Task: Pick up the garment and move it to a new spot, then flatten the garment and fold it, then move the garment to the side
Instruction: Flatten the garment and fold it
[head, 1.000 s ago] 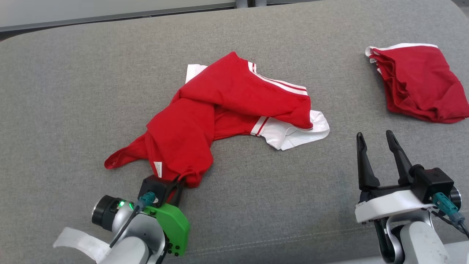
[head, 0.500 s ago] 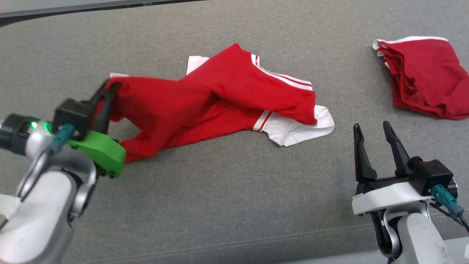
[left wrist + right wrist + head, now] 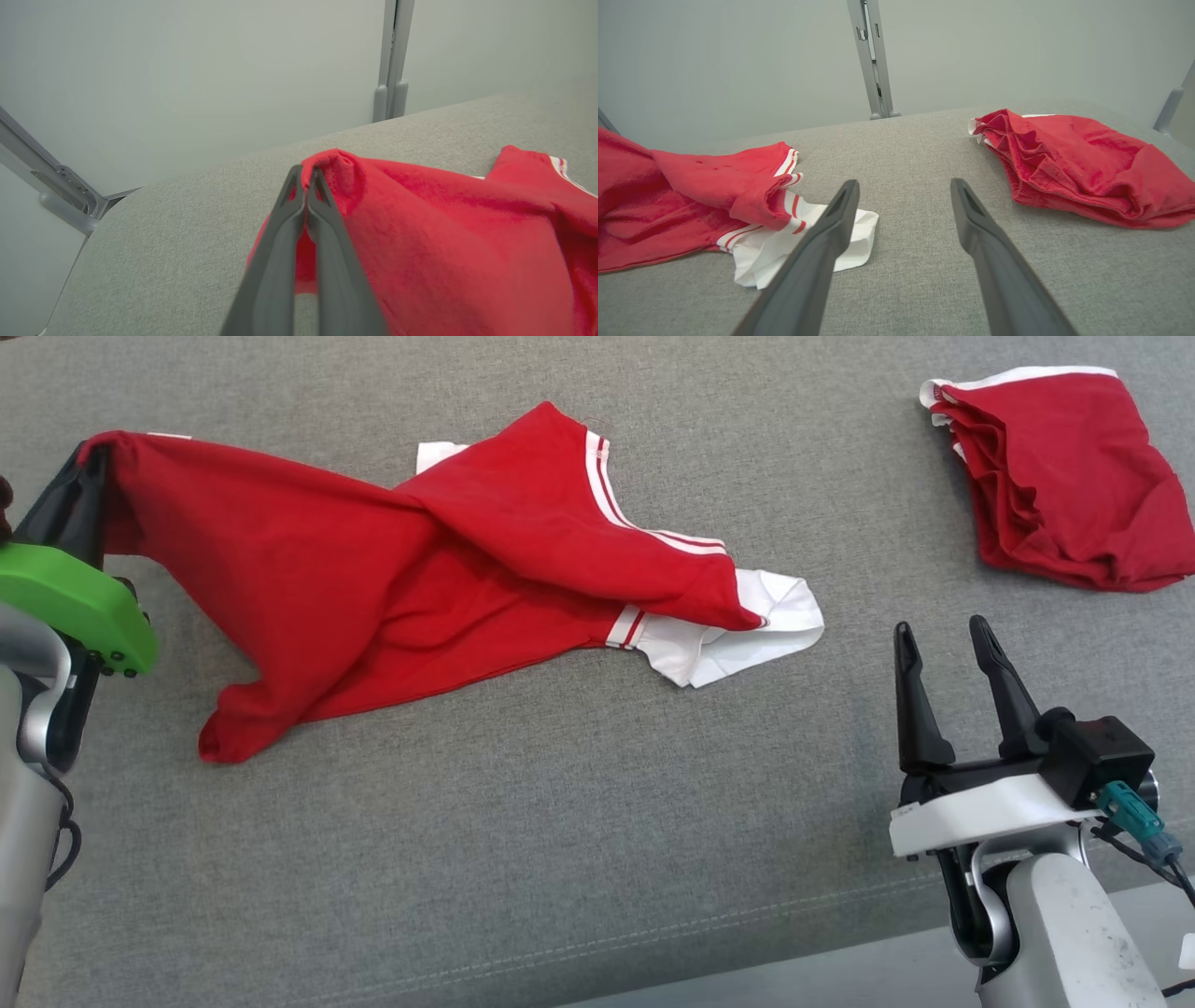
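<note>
- Head view shows the left tool (image 3: 82, 467) closed tight on one corner of the garment (image 3: 373, 569), at the end of the garment farthest from the red pile (image 3: 1064, 495).
- The pinched corner is lifted off the grey padded desk (image 3: 597, 821), and the cloth slopes down from it in the direction of the pile. Left wrist view confirms that the two fingers meet, with red cloth between the tips.
- Most of the garment lies on the desk, well apart from the pile. It is crumpled, with one red layer thrown over another. A white sleeve (image 3: 747, 635) with red stripes comes out at the end nearest the pile, and a loose red end (image 3: 229, 737) lies flat at the end far from the pile.
- The right tool (image 3: 939, 627) has its fingers wide apart and holds nothing. It stands near the pile, on the robot's side of it, and touches neither the pile nor the garment.
- I judge that the second step, flattening, is in hand: the held corner has been drawn out to the left, but the cloth is not yet flat.
- Folding and moving aside are both left to do. I see many wrinkles and no neat fold.
- The pile looks like another garment, loosely folded, but I cannot tell this for sure.
- Only one corner is held, so the cloth may bunch when it is dragged. The right tool is free to take a second corner.
</note>
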`<state>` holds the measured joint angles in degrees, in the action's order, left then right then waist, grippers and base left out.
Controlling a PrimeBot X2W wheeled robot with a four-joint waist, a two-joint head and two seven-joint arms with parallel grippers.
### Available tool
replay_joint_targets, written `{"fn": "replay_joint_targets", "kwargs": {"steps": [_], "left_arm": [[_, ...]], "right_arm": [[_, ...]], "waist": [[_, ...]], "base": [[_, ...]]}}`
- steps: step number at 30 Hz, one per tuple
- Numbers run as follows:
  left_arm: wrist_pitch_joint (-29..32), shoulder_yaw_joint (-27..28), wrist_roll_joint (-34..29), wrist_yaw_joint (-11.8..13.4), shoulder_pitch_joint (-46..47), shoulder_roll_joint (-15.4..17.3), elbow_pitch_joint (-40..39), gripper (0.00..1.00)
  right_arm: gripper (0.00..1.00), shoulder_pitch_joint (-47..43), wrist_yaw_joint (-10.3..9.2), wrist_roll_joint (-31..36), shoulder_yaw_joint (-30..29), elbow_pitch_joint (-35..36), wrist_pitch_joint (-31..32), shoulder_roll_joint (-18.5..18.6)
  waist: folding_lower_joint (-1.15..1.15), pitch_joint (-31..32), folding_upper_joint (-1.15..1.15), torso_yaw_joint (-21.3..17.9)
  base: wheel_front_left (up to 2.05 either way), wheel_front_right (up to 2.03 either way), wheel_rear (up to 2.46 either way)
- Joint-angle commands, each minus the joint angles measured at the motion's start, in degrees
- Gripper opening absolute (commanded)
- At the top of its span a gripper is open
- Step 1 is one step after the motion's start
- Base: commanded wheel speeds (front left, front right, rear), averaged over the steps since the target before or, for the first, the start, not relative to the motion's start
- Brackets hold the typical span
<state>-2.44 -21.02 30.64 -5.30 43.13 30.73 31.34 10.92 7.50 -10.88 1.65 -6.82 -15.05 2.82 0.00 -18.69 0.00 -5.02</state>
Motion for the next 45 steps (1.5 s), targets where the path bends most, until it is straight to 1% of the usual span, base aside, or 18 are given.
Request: {"fn": "replay_joint_targets", "kwargs": {"steps": [1, 2, 6, 8, 10, 14, 17, 20, 22, 24, 25, 30, 33, 39, 45], "left_arm": [[-1.18, 0.33, 0.39, -0.27, 1.84, -0.44, 2.06, 0.48], [-2.17, 0.21, -0.11, -0.38, 2.49, -0.38, 3.77, 1.00], [-7.60, 0.54, -1.55, 1.27, 4.31, -0.68, 9.68, 1.00], [-8.84, 0.29, -2.40, 1.89, 4.72, -0.67, 11.93, 1.00], [-9.36, 0.61, -1.99, 2.02, 4.72, -0.89, 13.06, 1.00], [-11.03, 1.85, -1.63, 3.87, 3.01, -0.75, 14.78, 1.00], [-11.96, 3.15, -1.67, 6.34, 0.85, -0.92, 13.64, 1.00], [-12.53, 4.78, -1.31, 9.00, -2.61, -1.76, 9.91, 1.00], [-12.72, 6.04, -1.06, 10.58, -5.72, -2.45, 5.74, 1.00], [-12.72, 7.46, -2.01, 12.17, -9.40, -2.82, -0.05, 1.00], [-12.70, 8.44, -2.86, 13.69, -13.91, -4.00, -6.17, 1.00], [-12.72, 9.96, -4.49, 16.86, -24.36, -6.23, -18.86, 1.00], [-12.72, 10.12, -4.68, 18.35, -29.74, -7.52, -24.04, 1.00], [-12.32, 8.16, -4.92, 20.28, -37.57, -9.50, -30.22, 1.00], [-11.11, 5.94, -4.65, 21.25, -42.39, -10.81, -31.79, 1.00]], "right_arm": [[1.00, 0.74, -0.03, -0.35, -0.08, -0.02, -0.21, 0.15], [1.00, 0.83, -0.03, -0.38, -0.08, -0.07, -0.21, 0.16], [1.00, 0.94, -0.03, -0.46, -0.30, -0.02, -0.21, 0.16], [1.00, 0.86, -0.03, -0.37, -0.51, 0.07, -0.21, 0.16], [1.00, 0.85, -0.03, -0.36, -0.56, 0.09, -0.21, 0.16], [1.00, 0.48, -0.03, -0.33, -0.85, 0.27, -0.22, 0.16], [1.00, -0.07, -0.03, -0.34, -1.29, 0.51, -0.22, 0.16], [1.00, -0.45, -0.03, -0.43, -1.77, 0.78, -0.22, 0.17], [1.00, -0.73, -0.03, -0.36, -1.64, 0.88, -0.22, 0.16], [1.00, -0.99, -0.03, -0.08, -1.77, 1.06, -0.22, 0.17], [1.00, -1.26, -0.03, 0.29, -1.73, 1.13, -0.22, 0.15], [1.00, -1.38, -0.03, 1.02, -1.38, 0.71, -0.22, 0.17], [1.00, -1.66, -0.03, 1.44, -1.04, 0.31, -0.22, 0.16], [1.00, -2.65, -0.03, 2.13, -0.29, -0.43, -0.22, 0.17], [1.00, -4.39, -0.03, 2.38, 0.17, -1.54, -0.22, 0.16]], "waist": [[0.00, -0.39, 0.00, -0.36], [0.00, -0.41, 0.00, -0.40], [0.00, -0.36, 0.00, -0.31], [0.00, -0.28, 0.00, -0.14], [0.00, -0.23, 0.00, -0.04], [0.00, 0.16, 0.00, 0.37], [0.00, 0.44, 0.00, 1.01], [0.00, 0.93, 0.00, 1.80], [0.00, 1.40, 0.00, 2.25], [0.00, 1.85, 0.00, 2.78], [0.00, 2.42, 0.00, 3.29], [0.00, 3.96, 0.00, 3.93], [0.00, 4.97, 0.00, 4.18], [0.00, 7.25, 0.00, 4.47], [0.00, 10.03, 0.00, 4.87]], "base": [[0.00, 0.00, 0.00], [0.00, 0.00, 0.00], [0.00, 0.00, 0.00], [0.00, 0.00, 0.00], [0.00, 0.00, 0.00], [0.00, 0.00, 0.00], [0.00, 0.00, 0.00], [0.00, 0.00, 0.00], [0.00, 0.00, 0.00], [0.00, 0.00, 0.00], [0.00, 0.00, 0.00], [0.00, 0.00, 0.00], [0.00, 0.00, 0.00], [0.00, 0.00, 0.00], [0.00, 0.00, 0.00]]}}
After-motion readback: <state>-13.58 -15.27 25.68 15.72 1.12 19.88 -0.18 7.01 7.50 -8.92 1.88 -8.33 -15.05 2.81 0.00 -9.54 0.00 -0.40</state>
